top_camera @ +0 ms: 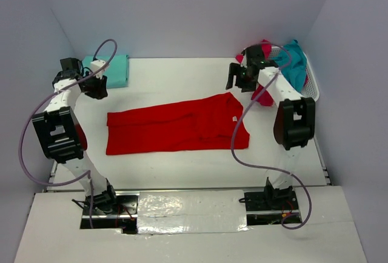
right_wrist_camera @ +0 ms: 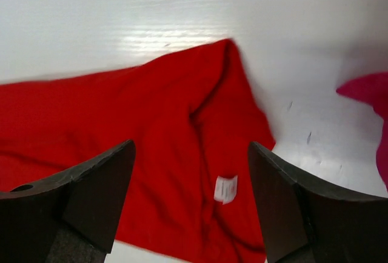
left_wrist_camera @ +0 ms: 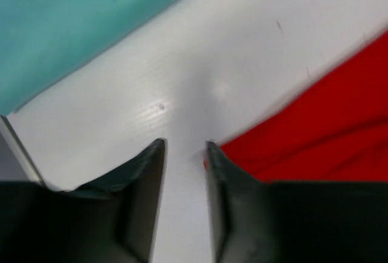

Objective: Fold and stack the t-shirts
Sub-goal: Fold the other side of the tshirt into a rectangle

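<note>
The left arm (top_camera: 57, 131) is standing up from its base at the near edge of the worktop (top_camera: 182, 169) and leaning toward the far left corner. Its wrist is angling the left end effector (top_camera: 97, 88) down and inward, above the surface. Its fingers (left_wrist_camera: 148, 178) are sitting only a narrow gap apart, gripping nothing. The right arm (top_camera: 294, 120) is standing up from the near edge on the right side and leaning toward the far right corner. Its right end effector (top_camera: 233, 80) is pointing down and leftward, with its fingers (right_wrist_camera: 97, 184) spread wide and hovering clear of the surface.
</note>
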Controlling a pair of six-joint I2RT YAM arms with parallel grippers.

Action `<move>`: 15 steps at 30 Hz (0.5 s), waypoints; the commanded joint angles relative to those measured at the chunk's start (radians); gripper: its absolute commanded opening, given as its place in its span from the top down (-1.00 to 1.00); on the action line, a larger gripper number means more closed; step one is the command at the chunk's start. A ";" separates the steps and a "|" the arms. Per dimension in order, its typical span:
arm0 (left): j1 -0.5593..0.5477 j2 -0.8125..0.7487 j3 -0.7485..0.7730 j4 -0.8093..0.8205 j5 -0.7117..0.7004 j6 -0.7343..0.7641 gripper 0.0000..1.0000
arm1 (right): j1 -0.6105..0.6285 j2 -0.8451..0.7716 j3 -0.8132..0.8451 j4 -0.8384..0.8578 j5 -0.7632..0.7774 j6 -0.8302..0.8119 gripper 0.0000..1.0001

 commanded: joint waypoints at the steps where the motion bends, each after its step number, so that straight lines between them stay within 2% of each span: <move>1: -0.019 0.045 0.059 -0.236 -0.002 0.165 0.21 | 0.008 -0.178 -0.073 -0.005 -0.064 -0.012 -0.63; 2: -0.024 0.088 0.126 -0.309 -0.027 0.170 0.39 | 0.010 -0.201 -0.099 -0.001 -0.069 -0.007 -0.63; 3: -0.022 0.122 0.151 -0.367 -0.050 0.158 0.36 | 0.010 -0.238 -0.147 0.002 -0.070 -0.006 -0.63; 4: -0.019 0.164 0.162 -0.403 -0.059 0.141 0.29 | 0.017 -0.255 -0.165 0.002 -0.064 -0.009 -0.63; 5: -0.012 0.166 0.145 -0.412 -0.067 0.104 0.03 | 0.020 -0.272 -0.184 0.002 -0.052 -0.009 -0.63; 6: -0.008 0.160 0.128 -0.400 -0.073 0.086 -0.11 | 0.022 -0.299 -0.219 0.001 -0.037 -0.007 -0.63; 9: -0.008 0.127 0.065 -0.360 -0.043 0.043 -0.30 | 0.024 -0.339 -0.286 0.008 -0.040 -0.001 -0.63; 12: -0.015 0.143 0.049 -0.348 -0.059 0.009 -0.32 | 0.024 -0.362 -0.345 0.002 -0.037 0.019 -0.63; 15: -0.013 0.166 0.039 -0.366 -0.043 0.012 -0.25 | 0.024 -0.393 -0.415 0.001 -0.061 0.037 -0.63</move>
